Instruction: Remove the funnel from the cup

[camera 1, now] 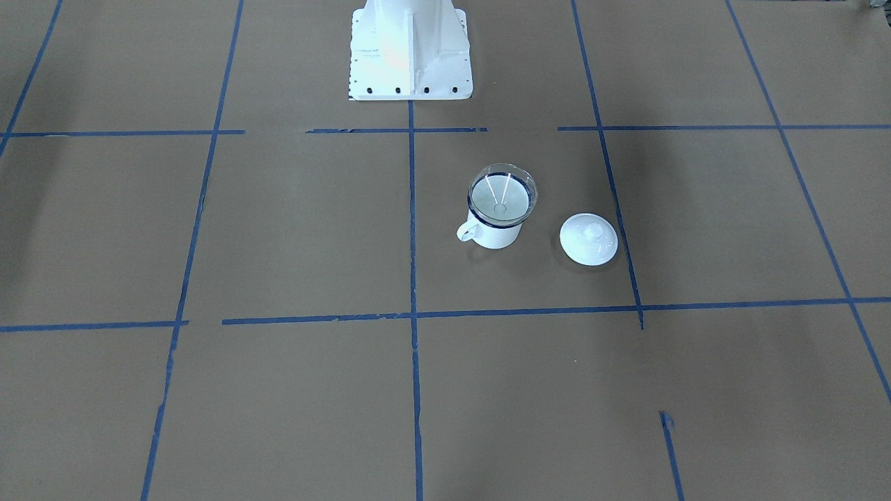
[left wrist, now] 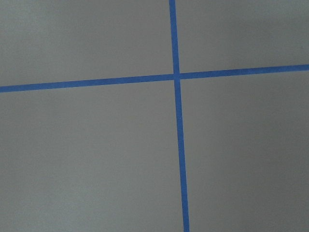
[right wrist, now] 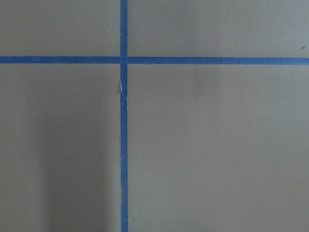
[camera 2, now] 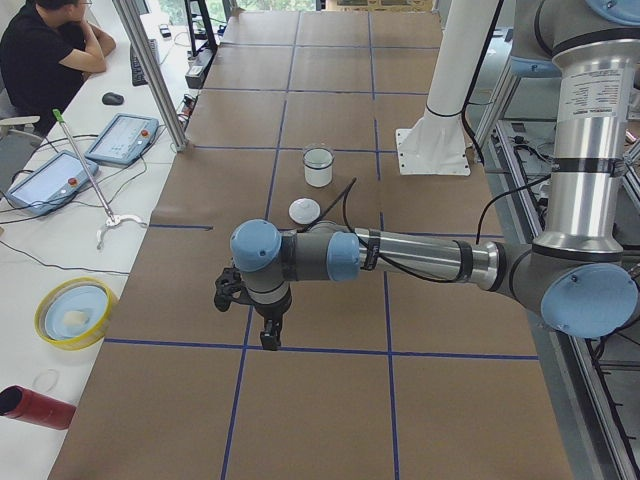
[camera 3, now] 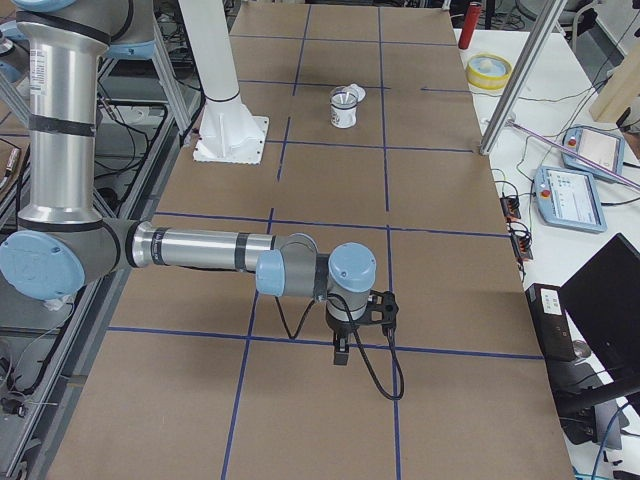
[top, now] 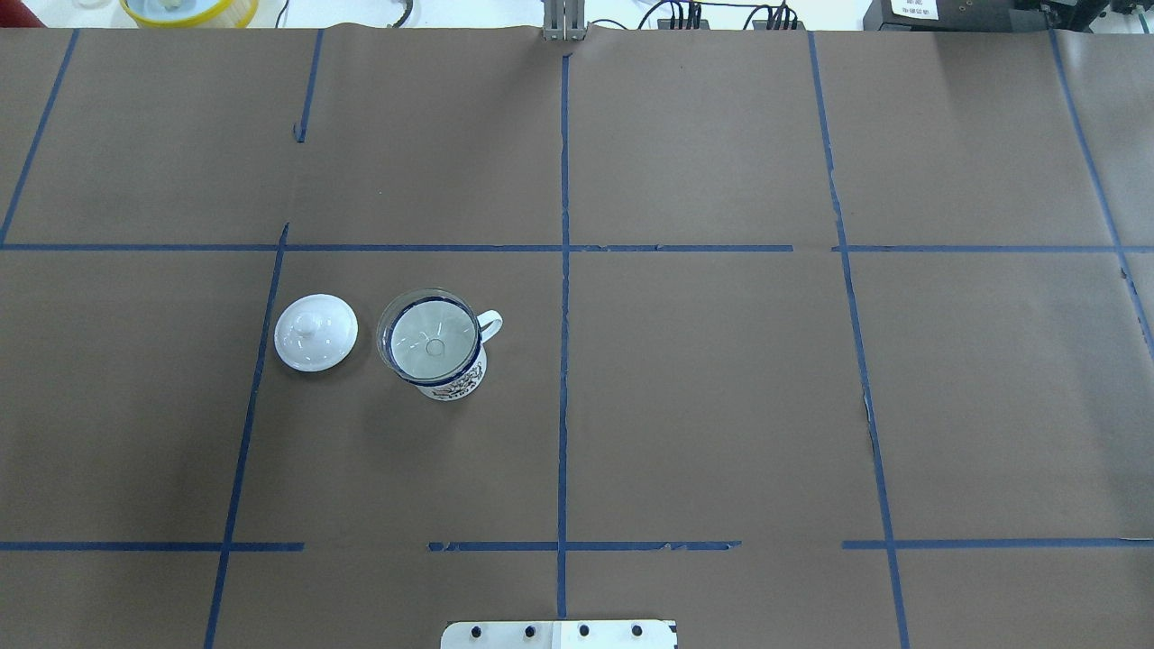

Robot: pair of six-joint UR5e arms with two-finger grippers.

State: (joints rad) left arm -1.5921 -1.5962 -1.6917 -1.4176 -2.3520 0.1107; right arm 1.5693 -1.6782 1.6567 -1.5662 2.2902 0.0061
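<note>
The clear funnel (camera 1: pixel 502 197) sits mouth-up in the white mug (camera 1: pixel 495 233) with the dark blue rim. In the overhead view the funnel (top: pixel 428 335) fills the mug (top: pixel 455 383) left of the table's middle, handle pointing right. They also show small in the left view (camera 2: pixel 318 166) and the right view (camera 3: pixel 344 110). My left gripper (camera 2: pixel 268 335) hangs over the table far from the mug, toward my left end. My right gripper (camera 3: pixel 342 350) hangs toward my right end. Both show only in side views, so I cannot tell whether they are open or shut.
A white knobbed lid (top: pixel 315 332) lies flat beside the mug, away from its handle (camera 1: pixel 589 239). The white robot base (camera 1: pixel 409 49) stands at the table edge. A side bench holds tablets, a yellow bowl (camera 2: pixel 72 312) and a seated operator (camera 2: pixel 45 50).
</note>
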